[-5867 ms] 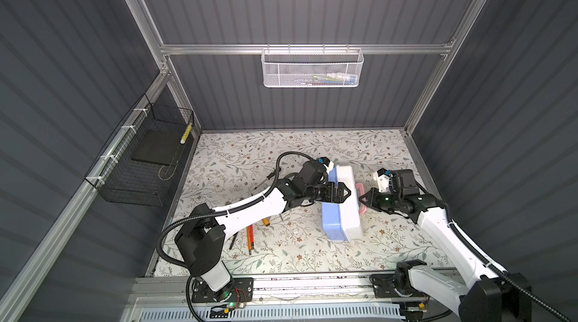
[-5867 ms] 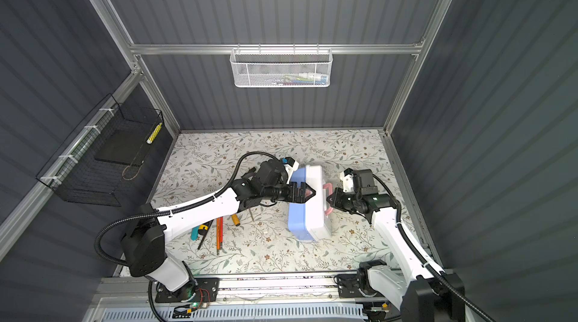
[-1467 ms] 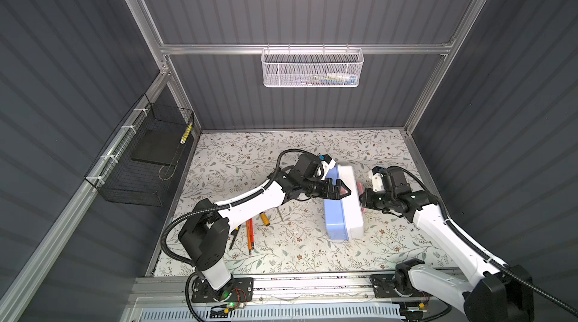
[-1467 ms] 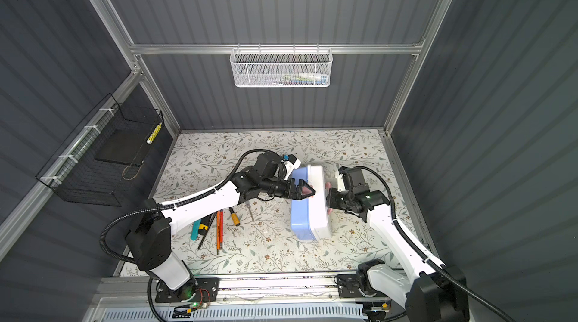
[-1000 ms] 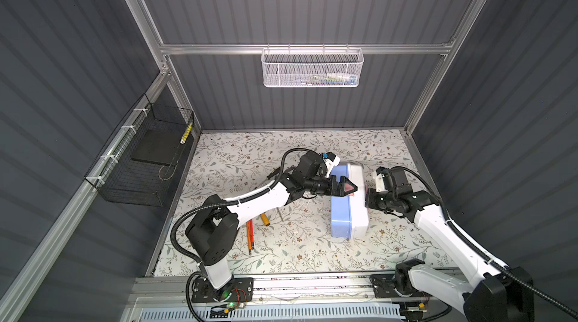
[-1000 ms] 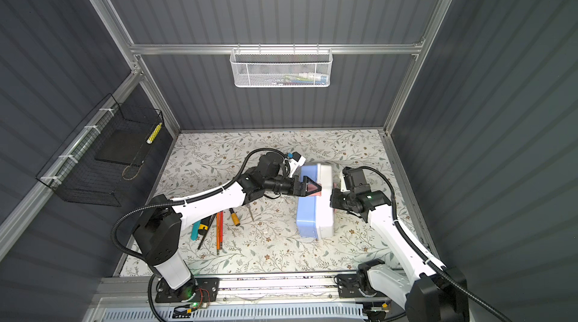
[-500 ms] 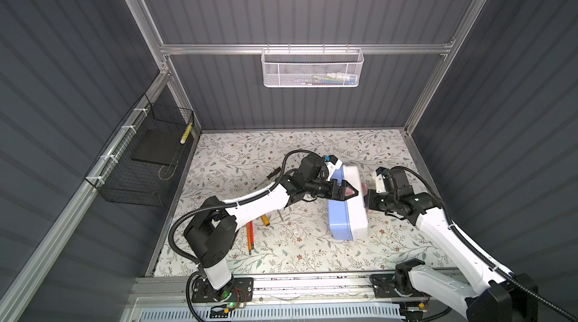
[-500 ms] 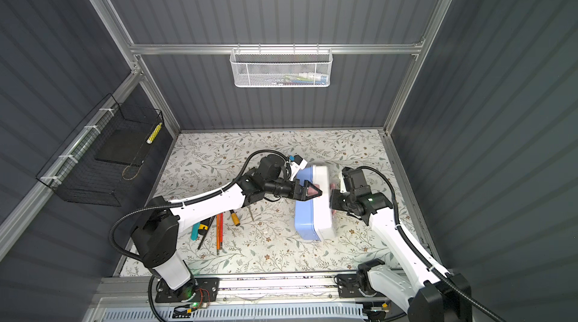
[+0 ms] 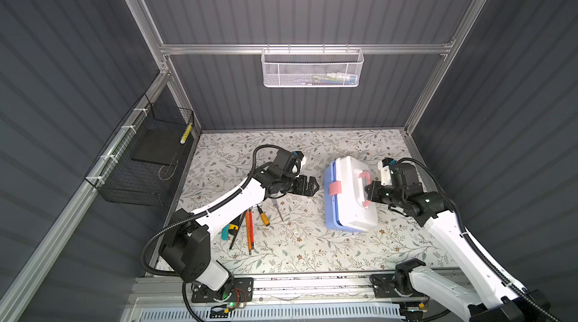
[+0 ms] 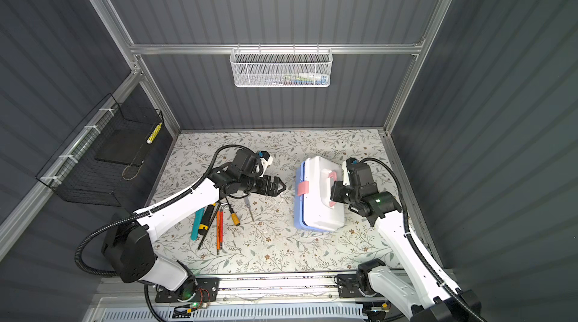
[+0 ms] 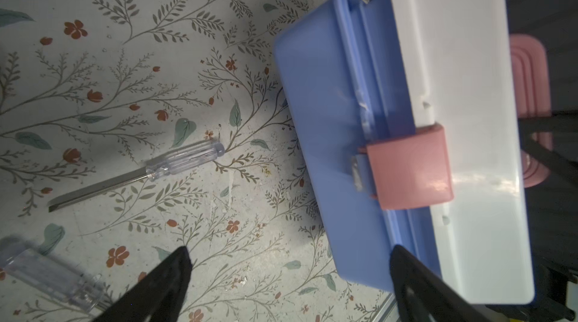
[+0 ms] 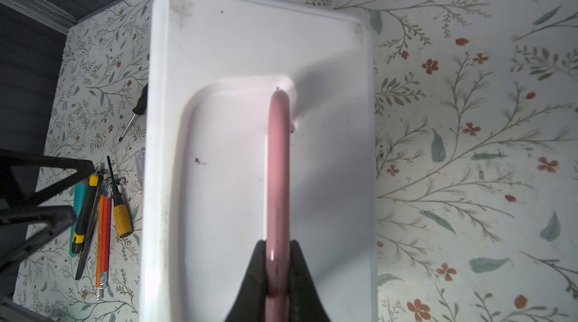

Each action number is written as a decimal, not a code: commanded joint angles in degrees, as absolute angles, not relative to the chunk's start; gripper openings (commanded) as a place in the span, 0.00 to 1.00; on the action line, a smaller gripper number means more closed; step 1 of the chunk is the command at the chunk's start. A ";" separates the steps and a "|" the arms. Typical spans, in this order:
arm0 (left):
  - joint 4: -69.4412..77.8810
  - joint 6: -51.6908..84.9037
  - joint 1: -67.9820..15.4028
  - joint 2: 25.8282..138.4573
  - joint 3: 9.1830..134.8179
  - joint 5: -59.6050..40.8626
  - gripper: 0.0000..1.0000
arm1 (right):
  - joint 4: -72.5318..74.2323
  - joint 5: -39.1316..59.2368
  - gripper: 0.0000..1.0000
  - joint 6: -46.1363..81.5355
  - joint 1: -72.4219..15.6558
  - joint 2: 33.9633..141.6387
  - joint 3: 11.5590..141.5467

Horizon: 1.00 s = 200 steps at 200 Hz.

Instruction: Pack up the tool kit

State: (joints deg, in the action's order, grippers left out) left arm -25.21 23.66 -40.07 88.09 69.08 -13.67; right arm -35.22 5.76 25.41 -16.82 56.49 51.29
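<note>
My right gripper (image 12: pixel 277 253) pinches the pink handle (image 12: pixel 278 161) of the box (image 9: pixel 352 211). My left gripper (image 9: pixel 310 184) gapes empty near the latch (image 9: pixel 335 188), with screwdrivers (image 9: pixel 264 219) scattered nearby.

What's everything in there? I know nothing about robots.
tool box: one, white lid on light blue body, on the table right of middle
handle: one, pink, on the lid
latch: one, pink, on the box's side
loose tools: several, teal, yellow, orange, clear, on the table left of the box
mesh basket: one, white, back wall
wire basket: one, black, left wall
table: one, floral
left hand: one, black, open, near the latch
right hand: one, black, shut on the handle
</note>
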 commanded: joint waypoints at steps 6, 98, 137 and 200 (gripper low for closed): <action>-23.08 23.65 -40.06 88.20 67.28 -14.28 1.00 | -34.35 5.22 0.00 24.50 -16.83 58.13 53.73; -13.91 27.69 -42.52 93.84 64.77 -16.20 0.99 | -32.97 10.93 0.00 24.80 -15.85 63.36 53.31; -8.75 30.32 -43.67 97.56 62.92 -16.66 0.99 | -30.76 22.58 0.00 27.20 -9.80 60.86 51.92; -5.27 31.12 -44.02 101.65 63.77 -18.11 0.99 | -24.28 41.48 0.00 32.72 2.99 55.94 43.54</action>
State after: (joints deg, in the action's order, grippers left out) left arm -7.20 30.46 -43.90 100.82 63.05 -16.78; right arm -30.06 30.50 29.65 -0.45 58.02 46.11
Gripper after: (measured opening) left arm 0.994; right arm 0.107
